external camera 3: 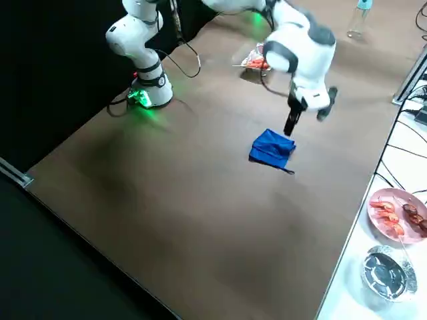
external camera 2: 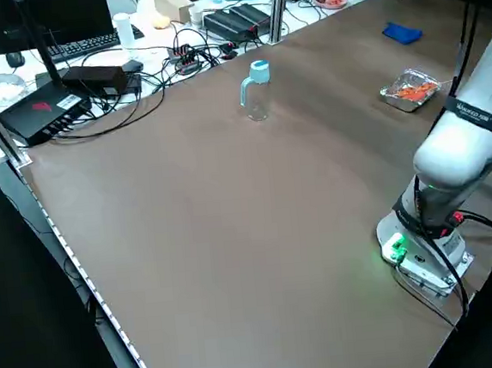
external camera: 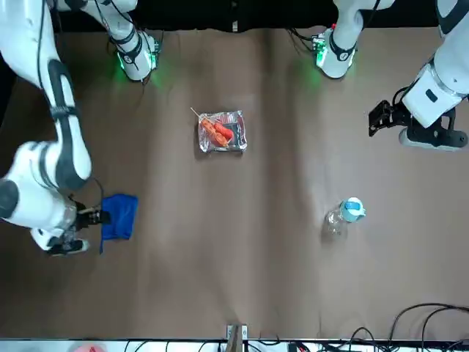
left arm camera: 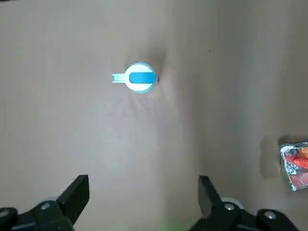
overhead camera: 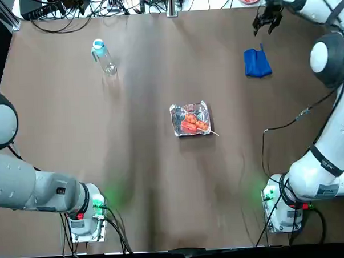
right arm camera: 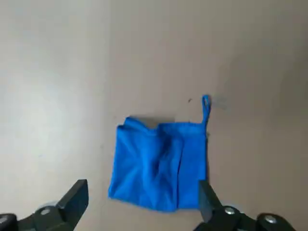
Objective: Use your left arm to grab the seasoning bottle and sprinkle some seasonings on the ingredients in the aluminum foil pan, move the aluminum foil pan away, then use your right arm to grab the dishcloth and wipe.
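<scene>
Your foil pan [overhead camera: 190, 118] shone, crinkled, mid-table, holding red-orange pieces [overhead camera: 193, 124]; your left gripper [left arm camera: 144, 202] and right gripper [right arm camera: 144, 204] hovered, fingers spread, above the table [overhead camera: 146, 181].

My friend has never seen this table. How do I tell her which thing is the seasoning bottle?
Find the big brown table. On the robot's left side, toward the edge far from the arm bases, one small thing stands by itself. It is the seasoning bottle: see-through, with a light blue top and handle, unlike the flat blue cloth or shiny foil pan.
</scene>
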